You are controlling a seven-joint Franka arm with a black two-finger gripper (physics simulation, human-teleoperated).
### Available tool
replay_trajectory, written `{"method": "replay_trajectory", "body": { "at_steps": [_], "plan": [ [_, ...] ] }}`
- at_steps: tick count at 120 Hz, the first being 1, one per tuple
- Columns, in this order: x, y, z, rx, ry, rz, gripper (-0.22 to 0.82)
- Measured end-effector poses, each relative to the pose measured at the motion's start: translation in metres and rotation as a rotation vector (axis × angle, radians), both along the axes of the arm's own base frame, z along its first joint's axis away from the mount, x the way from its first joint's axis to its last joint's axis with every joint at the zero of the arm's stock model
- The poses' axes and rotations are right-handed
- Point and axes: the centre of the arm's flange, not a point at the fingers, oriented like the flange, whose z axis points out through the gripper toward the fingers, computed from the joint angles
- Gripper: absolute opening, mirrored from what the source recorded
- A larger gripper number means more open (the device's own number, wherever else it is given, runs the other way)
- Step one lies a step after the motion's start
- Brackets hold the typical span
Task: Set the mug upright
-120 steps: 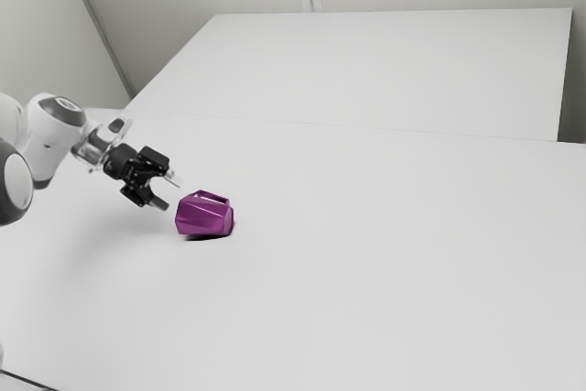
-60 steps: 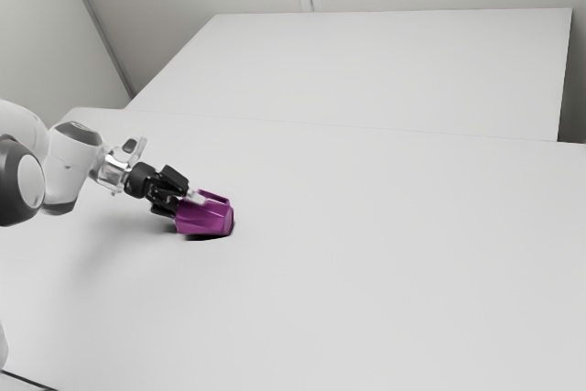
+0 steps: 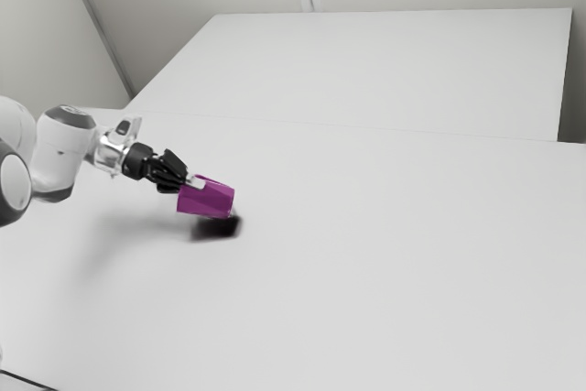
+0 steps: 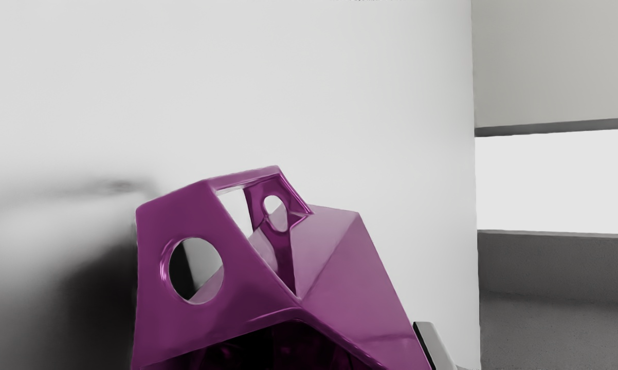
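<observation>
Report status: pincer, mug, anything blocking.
Pincer shut on purple mug. Mug held above table, on its side, not upright. No obstruction seen.

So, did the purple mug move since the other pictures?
Yes, up. The mug was lying on the table before, and now it's lifted off it, with more of its shadow showing underneath.

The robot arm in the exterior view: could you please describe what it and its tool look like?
The arm has smooth, rounded white links with dark grey bands at its joints. Near the wrist sits a pale, silvery section. The tool is black and angular, with a light grey fingertip edged in black in the wrist view.
</observation>
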Motion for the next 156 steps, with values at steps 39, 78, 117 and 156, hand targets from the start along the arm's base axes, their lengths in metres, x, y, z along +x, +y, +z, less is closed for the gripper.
{"method": "replay_trajectory", "body": {
  "at_steps": [39, 78, 117, 156],
  "plan": [
    [0.013, -0.06, 0.093, 0.442, -0.031, -0.254, -0.18],
    [0.025, -0.106, 0.107, 0.939, -0.036, -0.335, -0.18],
    [0.015, -0.134, 0.061, 1.086, 0.009, -0.335, -0.18],
    [0.019, -0.142, 0.026, 1.089, 0.073, -0.297, -0.03]
  ]
}}
